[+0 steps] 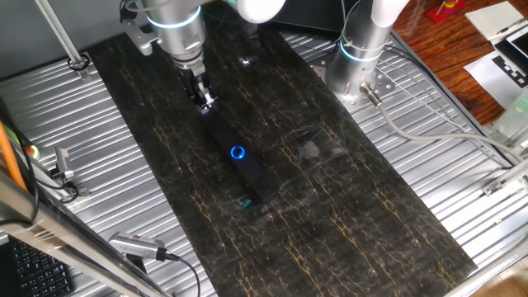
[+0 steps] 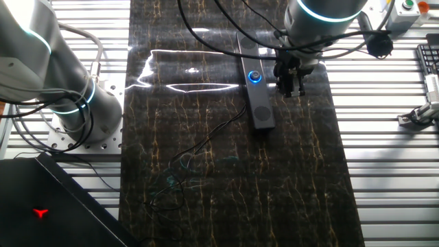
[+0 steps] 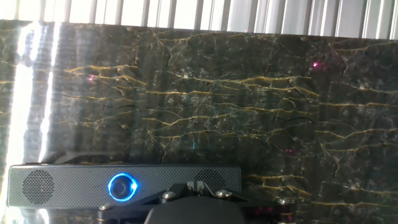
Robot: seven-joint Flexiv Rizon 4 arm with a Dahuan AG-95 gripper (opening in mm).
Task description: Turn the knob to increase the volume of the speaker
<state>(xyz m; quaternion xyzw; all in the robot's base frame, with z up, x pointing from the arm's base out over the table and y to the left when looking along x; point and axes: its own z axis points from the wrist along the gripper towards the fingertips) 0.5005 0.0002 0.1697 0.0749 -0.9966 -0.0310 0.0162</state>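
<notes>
A: Where is the speaker [image 2: 258,92] lying?

B: It is lying flat on the dark mat [image 1: 330,214], the knob [image 2: 255,77] glowing blue in the middle and facing up, probably so that fingers coming from above can reach it.

A: And the gripper [image 2: 291,88]?

B: It is hanging just beside the speaker, off to one side of the knob, touching nothing. In the hand view the knob [image 3: 122,186] is sitting low and left of centre. The jaws are nearly closed.
</notes>
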